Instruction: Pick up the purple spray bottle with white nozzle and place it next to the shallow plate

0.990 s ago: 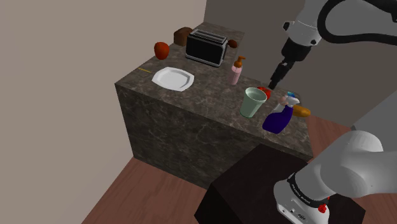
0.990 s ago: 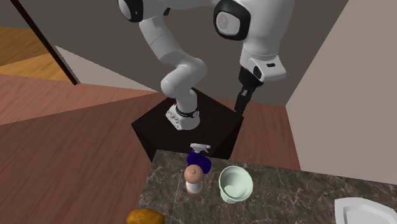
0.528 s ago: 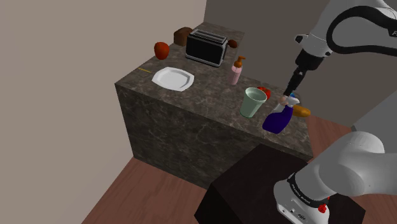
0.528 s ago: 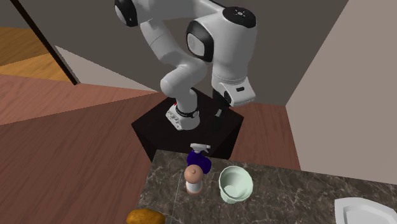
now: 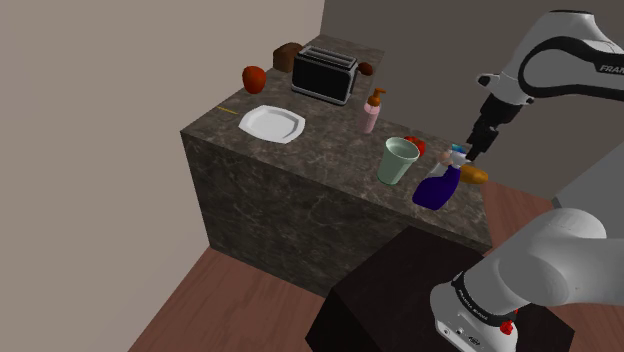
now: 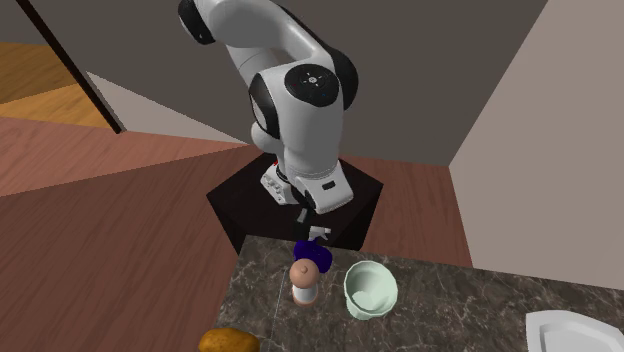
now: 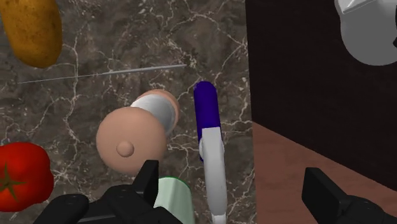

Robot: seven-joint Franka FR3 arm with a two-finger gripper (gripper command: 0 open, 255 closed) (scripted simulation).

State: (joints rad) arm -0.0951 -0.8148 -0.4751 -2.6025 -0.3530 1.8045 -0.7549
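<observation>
- While the black fingers [image 7: 147, 184] stand spread wide, I see the purple spray bottle with white nozzle [image 7: 205, 108] on the dark marble counter [image 7: 114, 38] between them, untouched.
- The white arm's black gripper [image 5: 476, 148] points down just above it.

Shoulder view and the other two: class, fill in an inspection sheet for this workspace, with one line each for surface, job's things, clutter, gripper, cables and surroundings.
Surface: dark marbled counter.
Job's things: purple spray bottle at the counter's end on the shoulder view's right; white plate toward its left, bare.
Clutter: green cup, pink pump bottle, toaster, tomato, brown potato-like lump.
Gripper: gripper open, above the spray bottle, not touching it.
Cables: nothing seen.
Surroundings: beige walls, wooden floor, dark stand.
</observation>
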